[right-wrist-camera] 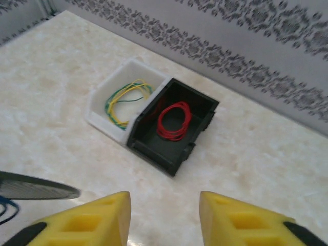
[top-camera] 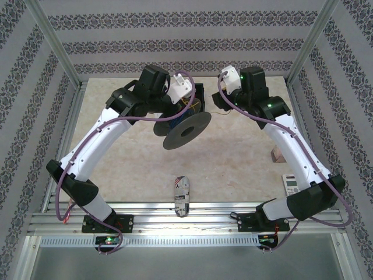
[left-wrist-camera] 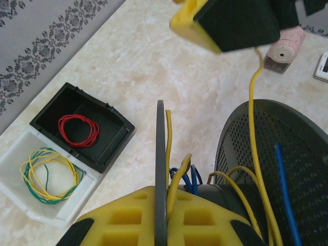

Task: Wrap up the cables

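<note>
Left claw (left-wrist-camera: 161, 207) clamped on the thin edge of a spool (left-wrist-camera: 307, 169) flange. Yellow cable (left-wrist-camera: 252, 97) leaves the spool core just right of that claw and rises to the right claw (right-wrist-camera: 164, 205); contact unclear. Right claw fingers stand apart, bare desk (right-wrist-camera: 256, 169) between them. 2 boxes ahead of it: white box (right-wrist-camera: 100, 110), black box (right-wrist-camera: 154, 146).

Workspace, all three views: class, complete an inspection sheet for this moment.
Surface: beige marbled table.
Job's things: yellow wire runs from the grey spool up to the right gripper.
Clutter: black bin with red coil; white bin with yellow-green coil; pink block; white keypad; small black-and-white object near the front edge.
Grippers: left gripper shut on the spool's flange; right gripper's fingers apart.
Cables: purple cables along both arms.
Surroundings: patterned walls, aluminium frame.
</note>
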Tool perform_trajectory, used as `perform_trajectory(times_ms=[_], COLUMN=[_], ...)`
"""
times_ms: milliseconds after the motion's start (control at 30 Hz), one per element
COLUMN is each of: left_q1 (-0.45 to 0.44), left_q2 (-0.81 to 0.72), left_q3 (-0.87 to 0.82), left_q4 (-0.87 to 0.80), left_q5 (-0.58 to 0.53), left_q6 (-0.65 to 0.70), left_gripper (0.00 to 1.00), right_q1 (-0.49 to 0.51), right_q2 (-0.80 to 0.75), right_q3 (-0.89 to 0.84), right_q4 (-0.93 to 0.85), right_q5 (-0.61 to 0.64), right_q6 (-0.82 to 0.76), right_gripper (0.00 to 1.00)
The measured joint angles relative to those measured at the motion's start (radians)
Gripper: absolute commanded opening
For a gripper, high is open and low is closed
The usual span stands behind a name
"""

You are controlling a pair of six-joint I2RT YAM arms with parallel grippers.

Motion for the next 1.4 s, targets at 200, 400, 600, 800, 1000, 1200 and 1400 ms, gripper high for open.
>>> perform_trajectory(times_ms=[200, 400, 600, 800, 1000, 1200, 1400], left_q1=[0.000, 0.003, 0.051, 0.162, 0.282, 0.327, 0.343], left_q2=[0.005, 0.005, -0.038, -0.164, -0.219, -0.219, -0.219], left_q3=[0.002, 0.003, -0.005, -0.136, -0.340, -0.421, -0.426], left_q4=[-0.003, -0.001, 0.046, 0.227, 0.528, 0.751, 0.940], left_q5=[-0.014, 0.015, 0.198, 0.401, 0.570, 0.610, 0.578], left_q6=[0.006, 0.006, -0.027, -0.156, -0.423, -0.662, -0.835], left_gripper=[0.00, 0.00, 0.00, 0.00, 0.00, 0.00, 0.00], right_q1=[-0.002, -0.132, -0.333, -0.433, -0.436, -0.389, -0.198], right_q2=[-0.006, -0.089, -0.177, -0.229, -0.304, -0.434, -0.576], right_q3=[0.005, -0.116, -0.315, -0.525, -0.719, -0.826, -0.871], right_q4=[0.001, 0.064, 0.258, 0.573, 0.874, 0.982, 0.959], right_q5=[0.039, -0.040, -0.228, -0.406, -0.444, -0.356, -0.163], right_q6=[-0.019, 0.036, 0.207, 0.460, 0.646, 0.671, 0.562], right_gripper=[0.00, 0.00, 0.00, 0.00, 0.00, 0.00, 0.00])
